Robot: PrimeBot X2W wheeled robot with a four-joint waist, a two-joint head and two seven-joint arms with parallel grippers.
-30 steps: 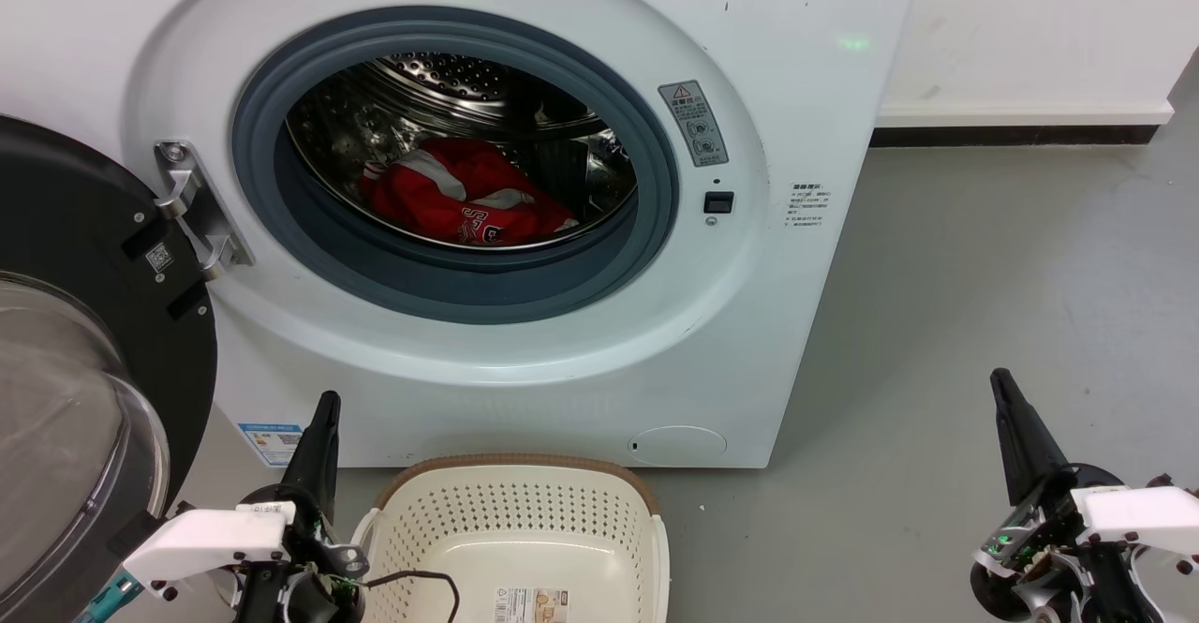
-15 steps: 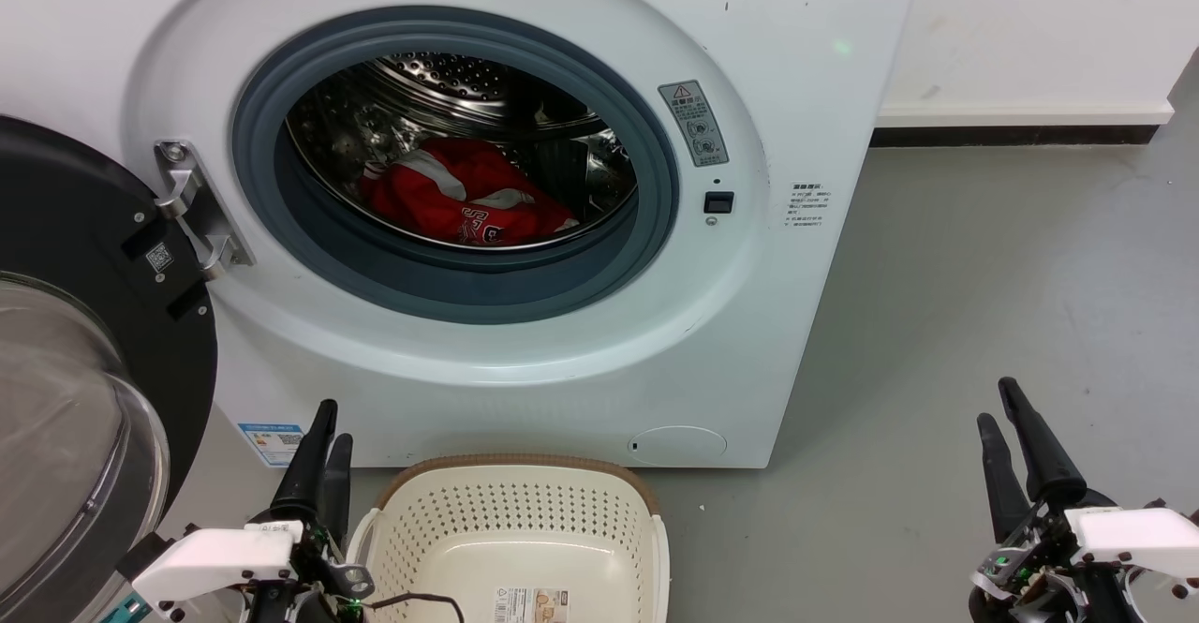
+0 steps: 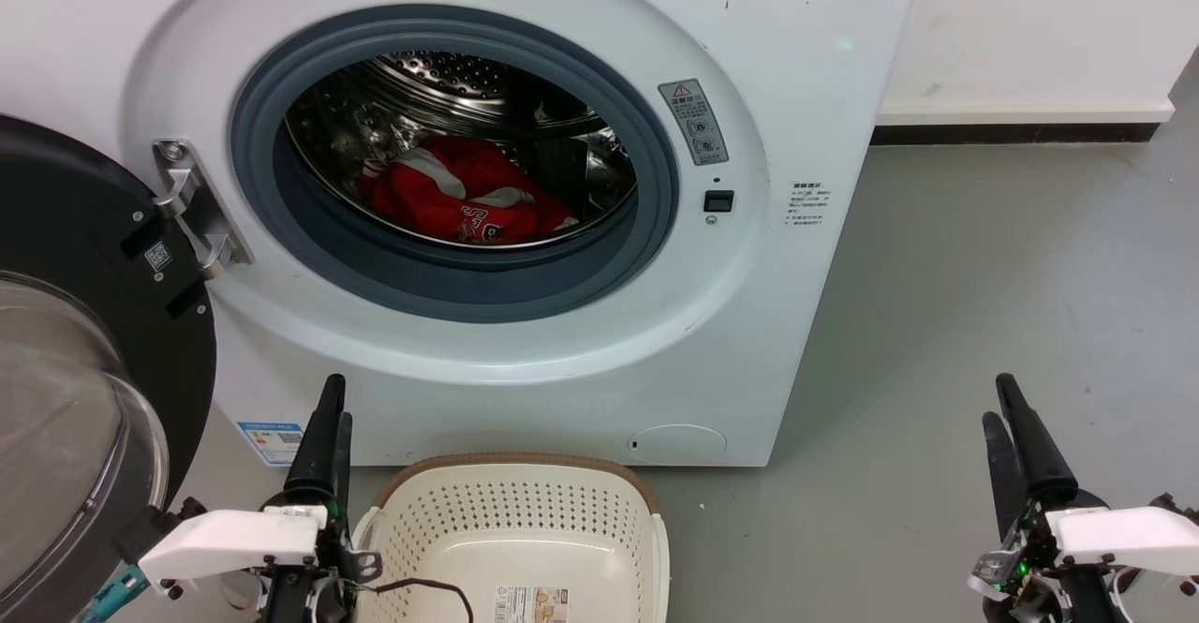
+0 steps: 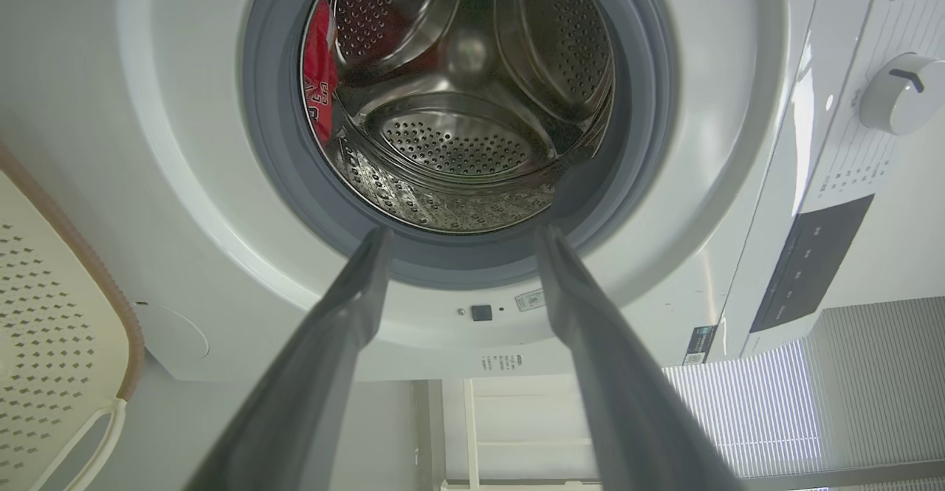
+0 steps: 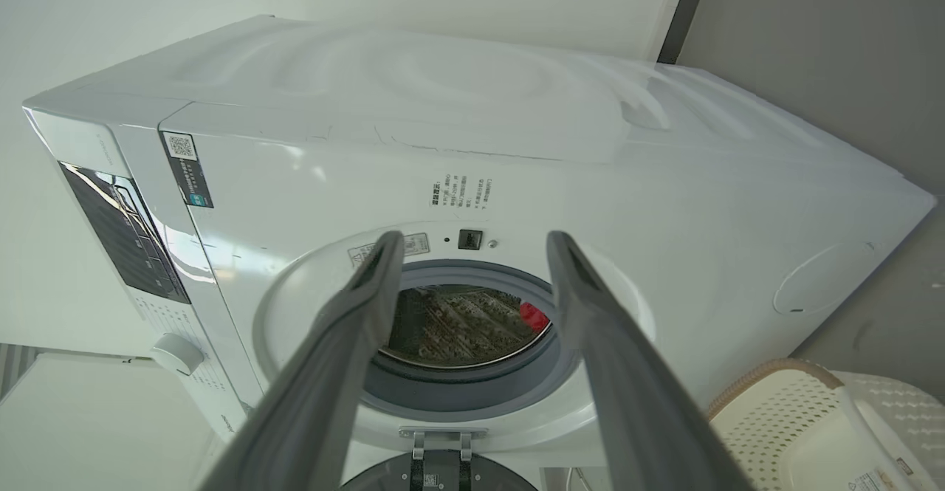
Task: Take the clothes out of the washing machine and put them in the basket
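Note:
The white washing machine stands in front of me with its porthole open. Red clothes with white trim and lettering lie at the bottom of the steel drum. Below the porthole, on the floor, sits the cream basket, holding only a paper label. My left gripper is just left of the basket, fingers pointing up. In the left wrist view this gripper is open and aimed at the drum, where the clothes show. My right gripper is low at the right over bare floor, open and empty.
The black-framed glass door hangs open at the far left, close to my left arm. Grey floor stretches right of the machine up to a white wall with a dark skirting. A thin black cable crosses the basket's near edge.
Both grippers have opened, so two fingers show on each gripper where one showed a second ago. The left gripper has shifted slightly. Clothes and basket have not moved.

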